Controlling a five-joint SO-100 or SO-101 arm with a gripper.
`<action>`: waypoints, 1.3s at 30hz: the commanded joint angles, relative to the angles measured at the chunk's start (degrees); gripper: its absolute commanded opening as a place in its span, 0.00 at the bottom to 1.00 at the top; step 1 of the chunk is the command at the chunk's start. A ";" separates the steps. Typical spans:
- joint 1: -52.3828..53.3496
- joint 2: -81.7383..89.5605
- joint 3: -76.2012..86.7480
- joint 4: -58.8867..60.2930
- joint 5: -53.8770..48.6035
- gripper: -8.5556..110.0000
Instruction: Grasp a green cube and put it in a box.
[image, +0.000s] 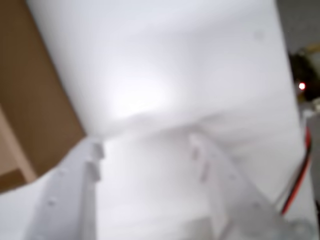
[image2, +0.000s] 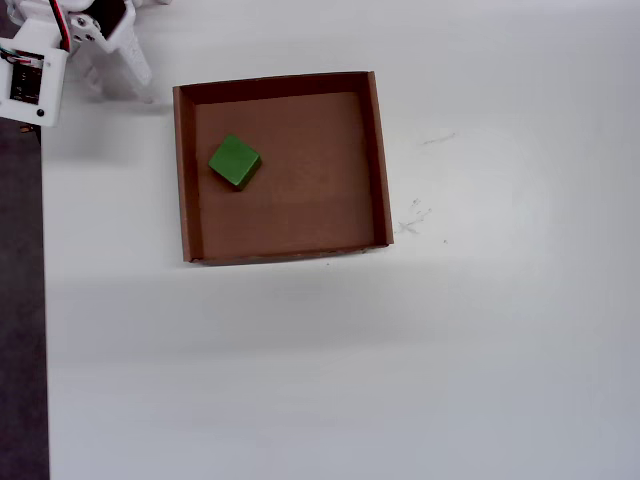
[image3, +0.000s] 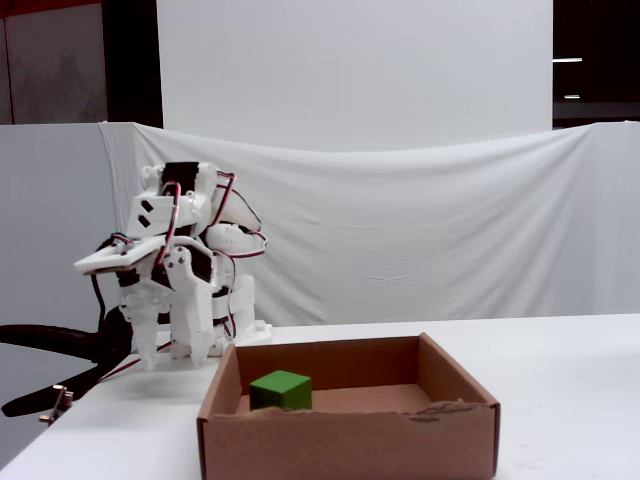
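While your white arm (image3: 180, 285) sits folded beside the box's corner, the green cube (image2: 235, 160) lies flat on the bottom of the brown cardboard box (image2: 380, 160), in its upper left part in the overhead view, near the left wall. You can see the gripper (image: 150, 160) blurred in the wrist view, its two white fingers (image: 82, 195) spread apart with nothing between them

The box (image2: 381, 160) is open from above, its floor obstructed only by the green cube (image2: 235, 160) near the left wall in the overhead view. Wide bare table (image2: 500, 350) is left around it; the folded arm (image3: 180, 290) is kept beyond one corner.
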 joint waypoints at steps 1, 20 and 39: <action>1.32 0.44 -0.26 0.62 0.44 0.27; 2.90 0.44 -0.26 0.62 0.70 0.27; 2.90 0.44 -0.26 0.62 0.70 0.27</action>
